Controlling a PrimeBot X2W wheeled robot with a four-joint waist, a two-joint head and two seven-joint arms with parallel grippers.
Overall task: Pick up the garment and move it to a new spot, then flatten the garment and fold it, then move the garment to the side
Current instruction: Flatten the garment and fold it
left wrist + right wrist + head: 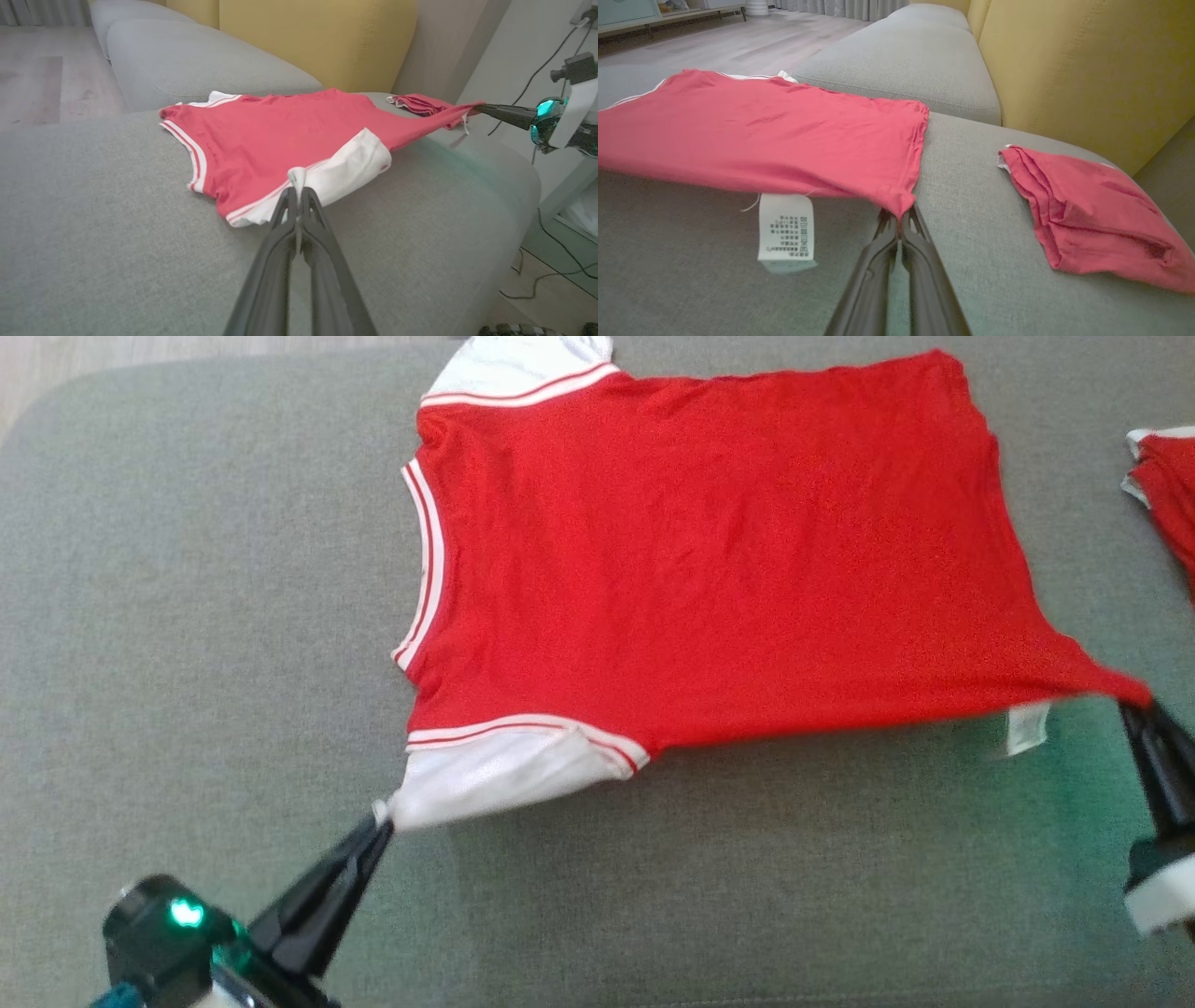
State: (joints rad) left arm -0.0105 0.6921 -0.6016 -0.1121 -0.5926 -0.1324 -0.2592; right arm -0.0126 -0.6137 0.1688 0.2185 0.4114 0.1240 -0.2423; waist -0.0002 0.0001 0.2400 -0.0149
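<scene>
Head camera looks steeply down on the couch [187, 616]. Wrist cameras sit low, close at the shirt's [709, 541] near-left and near-right corners, facing far; all three share the shirt.

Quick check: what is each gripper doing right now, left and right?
Left gripper: shut on the red shirt, at its white sleeve.
Right gripper: shut on the red shirt, at a bottom corner.

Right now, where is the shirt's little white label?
In the head view, lower right: the white label hangs under the red shirt's lifted edge, just left of the right tool, above the grey cushion.
</scene>
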